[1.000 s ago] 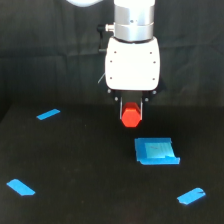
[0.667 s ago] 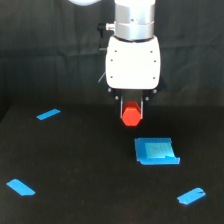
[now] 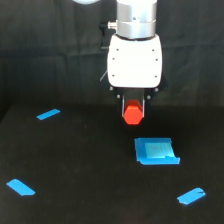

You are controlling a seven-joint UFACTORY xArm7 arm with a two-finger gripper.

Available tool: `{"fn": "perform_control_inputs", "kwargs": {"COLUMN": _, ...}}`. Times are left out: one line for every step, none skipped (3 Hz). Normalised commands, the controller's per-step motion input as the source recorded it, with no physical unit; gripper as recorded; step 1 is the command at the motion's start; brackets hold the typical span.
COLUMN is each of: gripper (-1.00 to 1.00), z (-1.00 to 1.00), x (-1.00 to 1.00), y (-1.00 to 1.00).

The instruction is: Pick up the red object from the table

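Now red object point(image 3: 133, 114) hexagonal, bright orange-red, clamped in gripper point(image 3: 133, 109)

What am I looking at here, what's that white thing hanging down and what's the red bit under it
The white box is the end of a robot arm, seen by one camera standing off the arm and facing it. At its bottom is the hand, two thin fingers that pinch things. They are closed on the red object, a small stubby block, and hold it in the air above the table, which is a flat black surface. On the table lies a light-blue square piece, below the block and a little toward the exterior view's right. Three small blue tape strips are scattered around. Behind everything hangs a black curtain.
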Motion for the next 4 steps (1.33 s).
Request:
{"fn": "perform_control_inputs", "kwargs": {"gripper": -0.94, "z": -0.03, "x": -0.06, "y": -0.06}}
{"fn": "perform_control_inputs", "kwargs": {"gripper": -0.93, "z": 0.04, "x": 0.07, "y": -0.01}}
{"fn": "perform_control_inputs", "kwargs": {"gripper": -0.97, "z": 0.03, "x": -0.07, "y": 0.03}}
{"fn": "perform_control_inputs", "kwargs": {"gripper": -1.0, "z": 0.02, "x": 0.03, "y": 0.09}}
